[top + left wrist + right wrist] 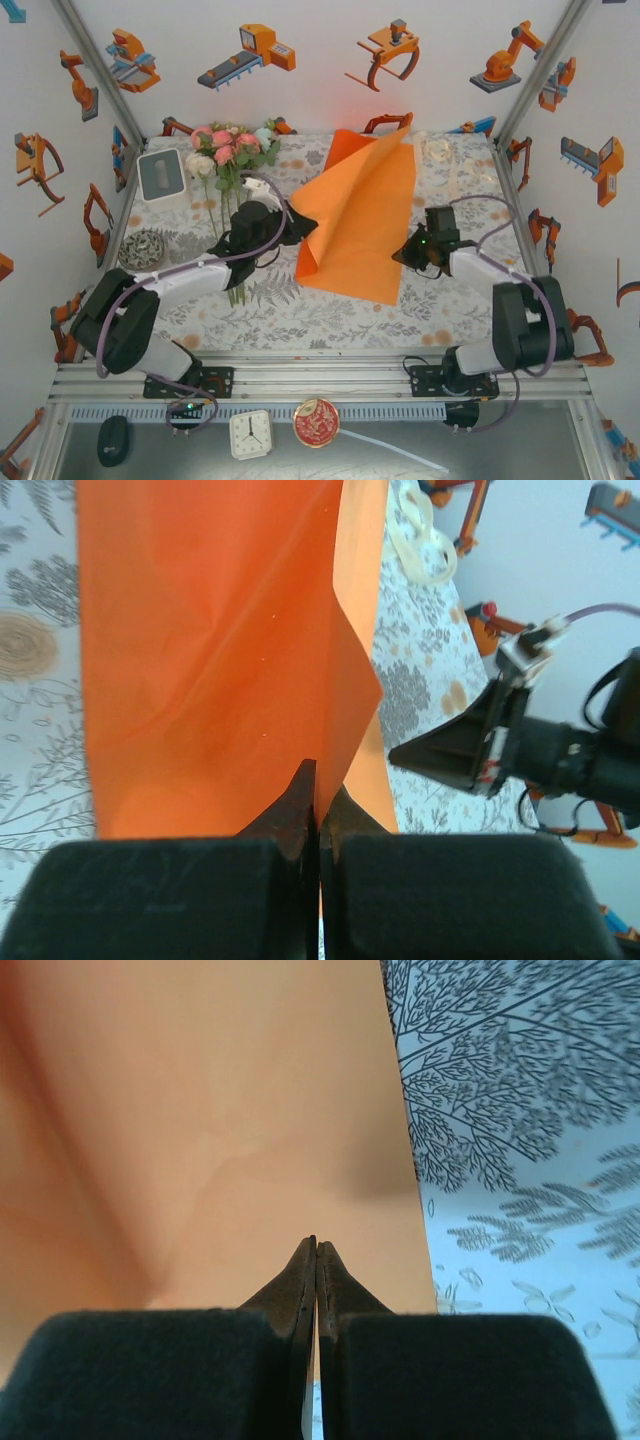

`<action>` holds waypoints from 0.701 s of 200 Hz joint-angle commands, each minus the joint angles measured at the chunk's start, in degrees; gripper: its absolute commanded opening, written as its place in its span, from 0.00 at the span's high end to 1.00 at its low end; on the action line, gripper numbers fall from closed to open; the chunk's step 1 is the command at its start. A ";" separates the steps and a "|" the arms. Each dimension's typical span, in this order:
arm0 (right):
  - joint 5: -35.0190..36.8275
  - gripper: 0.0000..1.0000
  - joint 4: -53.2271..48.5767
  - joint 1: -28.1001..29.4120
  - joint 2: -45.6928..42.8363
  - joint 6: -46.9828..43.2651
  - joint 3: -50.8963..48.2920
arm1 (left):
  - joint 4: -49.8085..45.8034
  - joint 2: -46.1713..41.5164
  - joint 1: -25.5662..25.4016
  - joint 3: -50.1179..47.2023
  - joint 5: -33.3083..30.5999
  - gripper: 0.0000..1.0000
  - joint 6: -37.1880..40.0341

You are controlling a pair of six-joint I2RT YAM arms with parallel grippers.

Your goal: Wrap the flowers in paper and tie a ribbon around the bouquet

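White-and-black arms (190, 280) trail lilac cables (150, 276); each tool (320, 780) has black tapered fingers (298, 810).

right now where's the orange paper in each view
top external: paper mid table, tented between the left tool and right tool.
left wrist: upper left and centre, its edge pinched in the left tool.
right wrist: left two thirds, meeting the tip of the shut right tool.
shared landmark: the leaf-print cloth, showing past the paper's right edge in both wrist views.
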 commanded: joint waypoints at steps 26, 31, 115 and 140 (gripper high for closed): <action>4.90 1.00 4.83 2.78 7.96 -2.12 2.79 | -5.06 -3.70 4.66 -0.96 -1.91 1.00 0.36; 5.65 1.00 4.37 2.98 8.14 -1.91 2.48 | -5.83 -3.63 5.51 -0.65 -1.66 1.00 0.95; 16.50 1.00 -7.01 17.18 -18.40 11.67 -16.47 | -12.12 9.77 19.09 9.15 0.70 1.00 8.38; 14.27 1.00 -12.53 21.19 -28.83 13.29 -17.07 | -15.31 11.18 19.32 11.27 -3.88 0.93 13.85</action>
